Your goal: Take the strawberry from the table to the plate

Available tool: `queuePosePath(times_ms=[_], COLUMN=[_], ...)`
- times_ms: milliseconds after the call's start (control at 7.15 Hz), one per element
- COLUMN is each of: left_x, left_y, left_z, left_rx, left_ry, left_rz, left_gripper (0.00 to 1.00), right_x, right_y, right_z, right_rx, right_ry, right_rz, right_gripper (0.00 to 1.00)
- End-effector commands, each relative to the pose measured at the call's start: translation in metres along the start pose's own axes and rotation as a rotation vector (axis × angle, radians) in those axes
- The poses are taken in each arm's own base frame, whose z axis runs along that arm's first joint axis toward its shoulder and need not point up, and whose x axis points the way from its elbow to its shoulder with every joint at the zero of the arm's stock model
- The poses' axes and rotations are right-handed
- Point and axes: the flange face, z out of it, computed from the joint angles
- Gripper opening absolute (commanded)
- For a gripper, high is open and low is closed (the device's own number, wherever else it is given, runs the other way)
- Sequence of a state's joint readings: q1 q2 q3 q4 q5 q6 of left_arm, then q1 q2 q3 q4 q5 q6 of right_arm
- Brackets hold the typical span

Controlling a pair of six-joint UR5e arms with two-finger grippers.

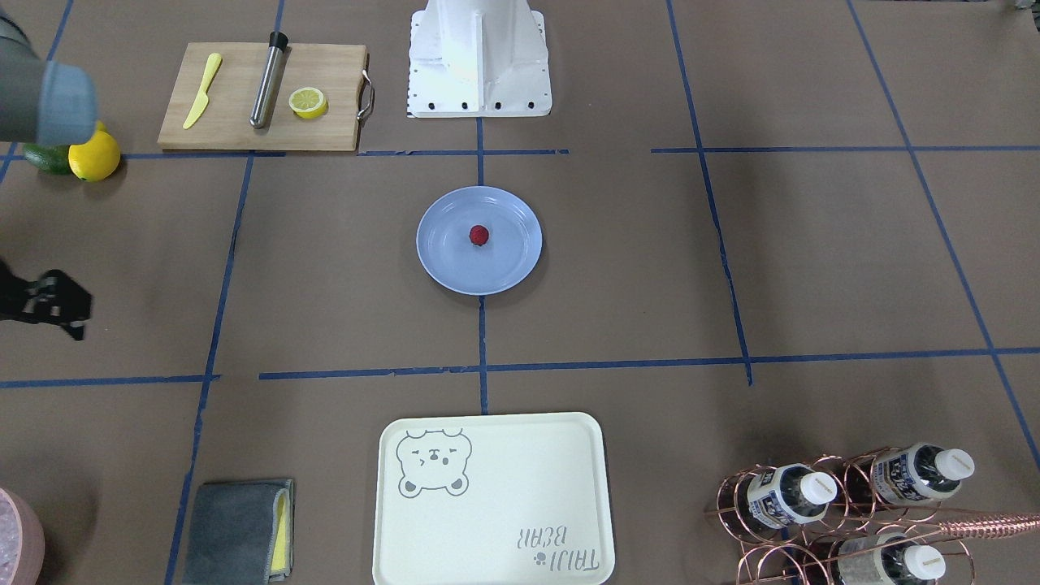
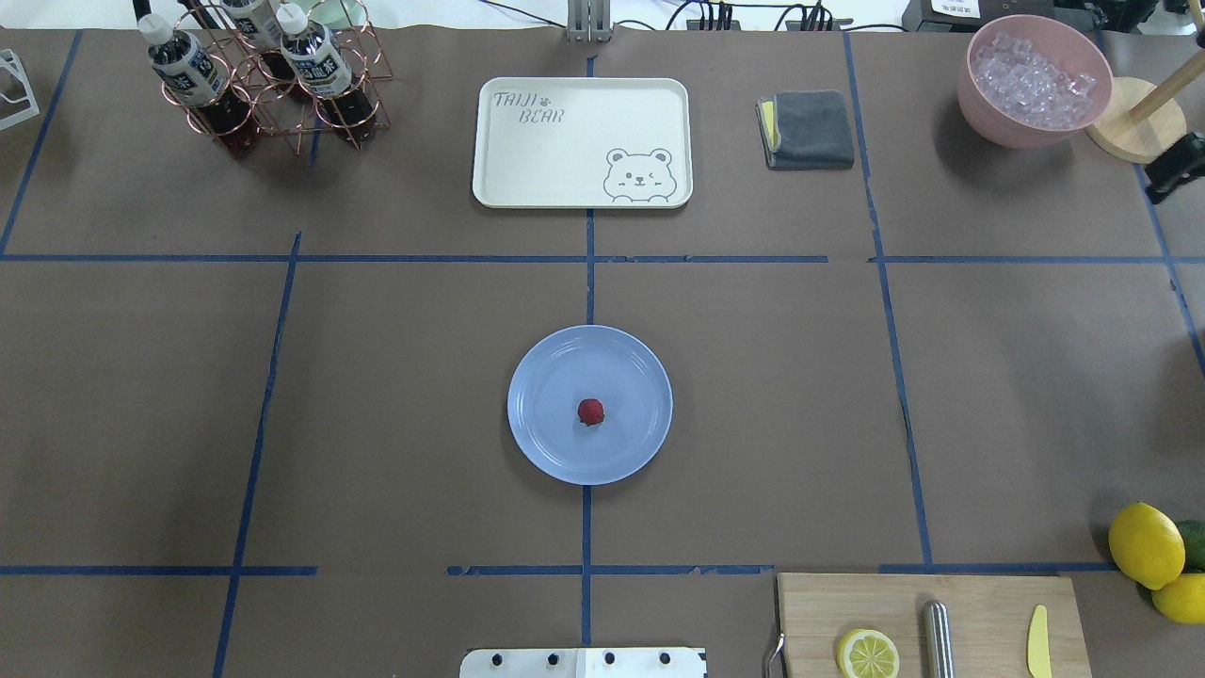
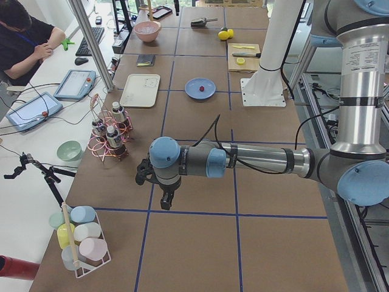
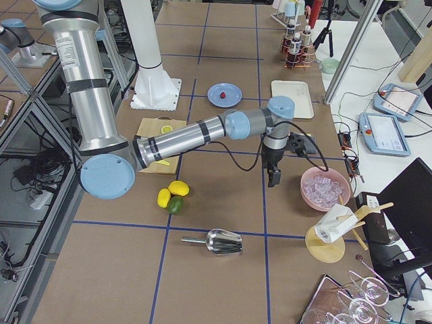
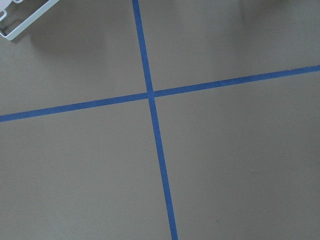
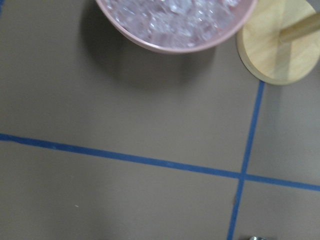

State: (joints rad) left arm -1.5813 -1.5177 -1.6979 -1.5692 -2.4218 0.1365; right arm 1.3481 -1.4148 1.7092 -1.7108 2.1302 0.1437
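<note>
The small dark-red strawberry [image 1: 479,236] [image 2: 590,411] lies in the middle of the light blue plate [image 1: 443,260] [image 2: 546,443], which rests on the brown table [image 2: 395,405] at its centre. Both arms are far from the plate. My left gripper [image 3: 164,201] hangs over bare table beyond the bottle rack; it is wide open. My right gripper [image 4: 273,179] hovers near the pink ice bowl and shows plainly in the right view; its jaws are open. Neither wrist view shows fingers.
A cutting board [image 2: 979,612] holds a lemon half [image 2: 867,653], a metal rod and a yellow knife. Lemons [image 2: 1145,544] and an avocado lie beside it. Farther off are the bear tray [image 2: 582,141], bottle rack [image 2: 264,80], grey cloth [image 2: 810,129] and ice bowl [image 2: 1036,80].
</note>
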Motion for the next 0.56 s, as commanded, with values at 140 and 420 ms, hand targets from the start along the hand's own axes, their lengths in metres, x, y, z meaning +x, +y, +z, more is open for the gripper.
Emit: queuePosePath(times_ms=[140, 420], left_x=[0.001, 0.002], left_y=[-0.001, -0.001], left_z=[-0.002, -0.001], left_rx=[0.024, 0.025], left_ry=[-0.011, -0.009], left_rz=[0.028, 0.032], left_gripper=[1.00, 1.00], right_x=[0.104, 0.103], right_y=[0.097, 0.106], right_z=[0.051, 0.055], right_rx=[-0.062, -0.042], right_ry=[-0.030, -0.076], right_rz=[0.158, 0.145], right_gripper=[1.00, 1.00])
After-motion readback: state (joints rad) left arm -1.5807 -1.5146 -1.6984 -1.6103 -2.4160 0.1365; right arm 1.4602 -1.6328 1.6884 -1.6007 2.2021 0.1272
